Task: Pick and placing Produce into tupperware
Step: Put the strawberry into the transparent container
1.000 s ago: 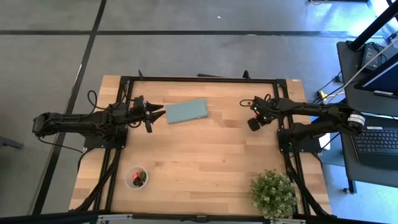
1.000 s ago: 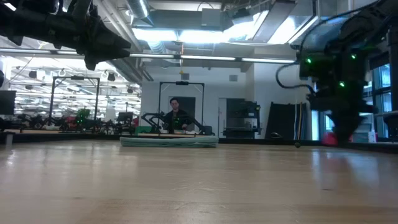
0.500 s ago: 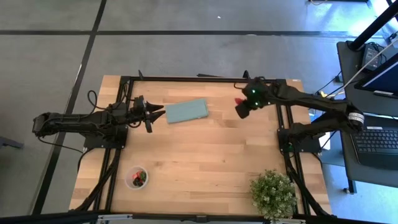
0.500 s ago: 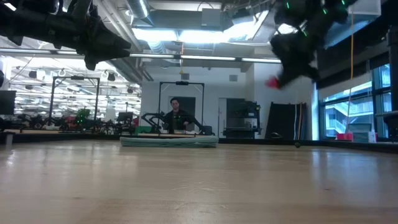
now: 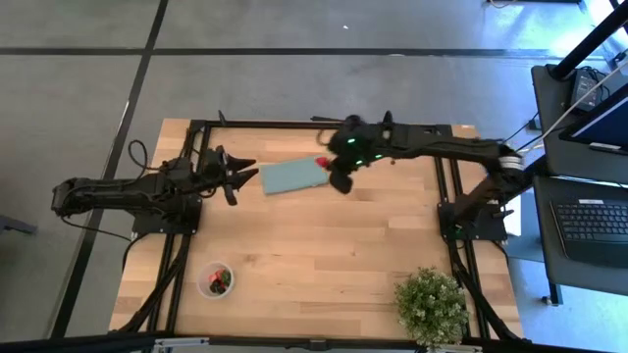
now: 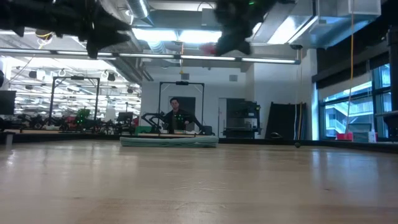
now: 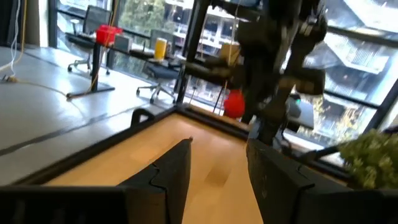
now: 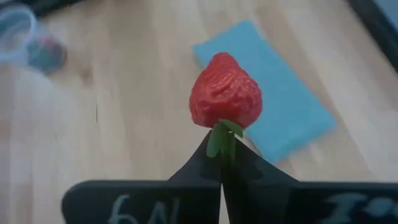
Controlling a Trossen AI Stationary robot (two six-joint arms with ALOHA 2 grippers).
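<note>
Two arms share the bench (image 5: 324,245), and we take things by size. The bench carries a bushy potted plant (image 5: 432,306) at its near right corner and a flat teal mat (image 5: 294,176) toward the far side. The clear round cup (image 5: 215,278) sits near the front left, well apart from both arms, with a few red and dark pieces already inside.

Our right hand (image 5: 324,165) hangs over the right end of the mat, its fingers pressed fully together on the green stem of a red strawberry (image 8: 225,90), which stands up beyond the fingertips. Our left hand (image 5: 245,173) waits just beside the mat's left end, fingers about half apart with nothing between them.

We judge the carry across to the cup to be the risky part. Only the thin stem is pinched, so a quick swing could let the berry twist, tear free, and fall onto the mat or bench. The cup is small and light; a release off its centre could strike the rim and tip it. The waiting left hand lies close to the path.
</note>
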